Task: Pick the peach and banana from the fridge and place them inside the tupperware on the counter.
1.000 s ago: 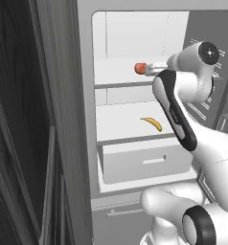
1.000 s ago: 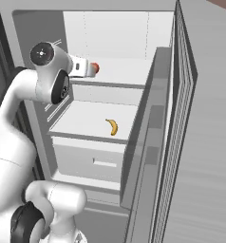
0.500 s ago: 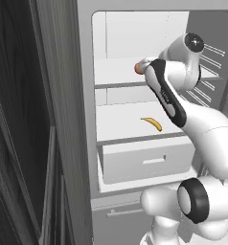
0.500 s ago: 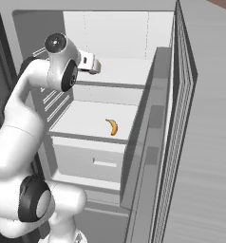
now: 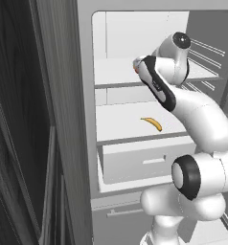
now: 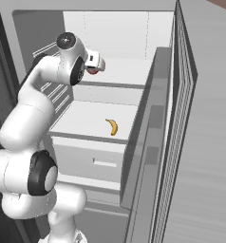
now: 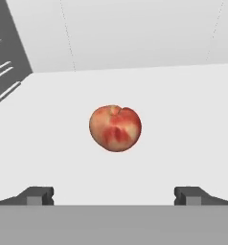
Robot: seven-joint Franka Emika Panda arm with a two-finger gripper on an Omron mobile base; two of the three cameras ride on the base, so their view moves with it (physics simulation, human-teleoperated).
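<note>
Peach (image 7: 115, 128): round, mottled red-orange, on smooth white fridge (image 5: 82, 119) shelf. Gripper (image 7: 114, 195): jaws wide, empty. Banana (image 5: 152, 123): curved, yellow.

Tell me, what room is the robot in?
Probably a kitchen. An open fridge with white shelves holds a peach and a banana, and dark wood cabinets stand beside it.
</note>
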